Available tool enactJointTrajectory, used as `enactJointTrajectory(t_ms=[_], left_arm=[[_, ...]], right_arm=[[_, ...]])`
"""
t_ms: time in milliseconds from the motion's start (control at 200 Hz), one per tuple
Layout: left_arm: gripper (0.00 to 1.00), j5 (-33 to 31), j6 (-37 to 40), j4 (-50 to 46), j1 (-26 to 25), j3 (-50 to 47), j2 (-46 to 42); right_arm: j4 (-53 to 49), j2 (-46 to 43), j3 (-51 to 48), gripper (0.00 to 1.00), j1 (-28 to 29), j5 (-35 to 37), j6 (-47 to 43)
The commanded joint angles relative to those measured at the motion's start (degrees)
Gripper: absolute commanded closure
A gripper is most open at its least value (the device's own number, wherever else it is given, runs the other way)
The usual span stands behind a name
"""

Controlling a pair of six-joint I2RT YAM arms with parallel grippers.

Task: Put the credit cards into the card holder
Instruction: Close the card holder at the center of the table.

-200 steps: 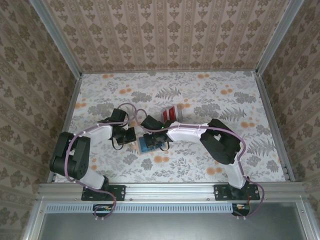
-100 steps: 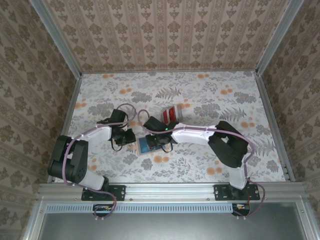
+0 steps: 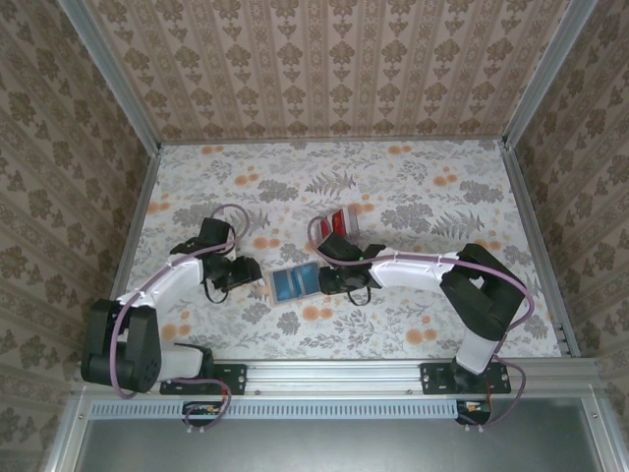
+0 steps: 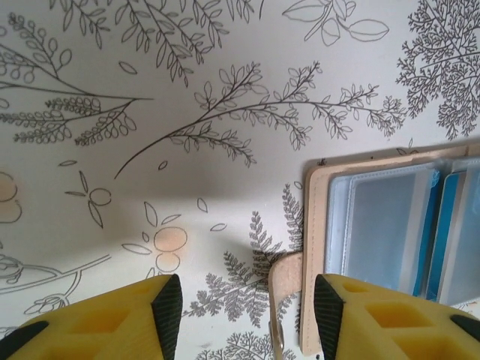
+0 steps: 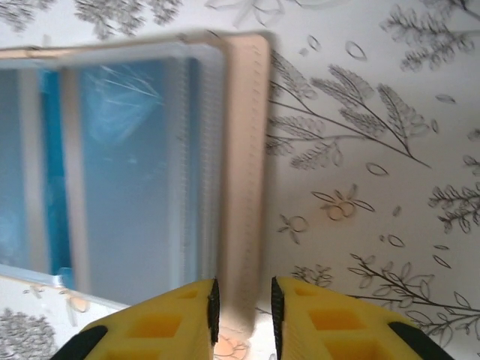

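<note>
Holder (image 3: 295, 284) lay open and flat on the counter (image 3: 413, 187), blue-grey pockets up, between the two grippers, and the red cards (image 3: 339, 223) lay apart from it, farther back and to the right. Left gripper (image 4: 247, 307) sat just beside the holder's left edge with jaws wide apart and clamped on nothing, the tan tab lying on the counter between its fingers. Right gripper (image 5: 244, 304) sat at the holder's right edge, jaws narrowly apart over the tan border; that view was blurred and no clamp could be seen.
</note>
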Motion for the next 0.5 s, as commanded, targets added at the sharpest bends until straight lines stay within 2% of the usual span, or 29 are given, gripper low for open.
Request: enactJointTrajectory(t_ms=[0,340,445,495], left_arm=[[0.47,2.0,-1.58,-2.36,0.49,-1.75,-0.44],[0.48,5.95,-2.05,-0.68,0.49,-2.27,1.64],[0.61,8.3,-2.99,0.89,0.2,-2.05,2.04],[0.72,8.58,-3.22,1.07,-0.1,-2.06,1.77]], right_arm=[[4.57,-2.51,-2.79,0.7,-1.24,-1.59,2.46],[7.46,0.44,-3.07,0.67,-2.38,-4.0,2.54],[7.87,0.41,-3.15,0.66,-2.87,-3.77,2.99],[8.73,-0.29,-3.8,0.66,-3.3,-3.81,3.61]])
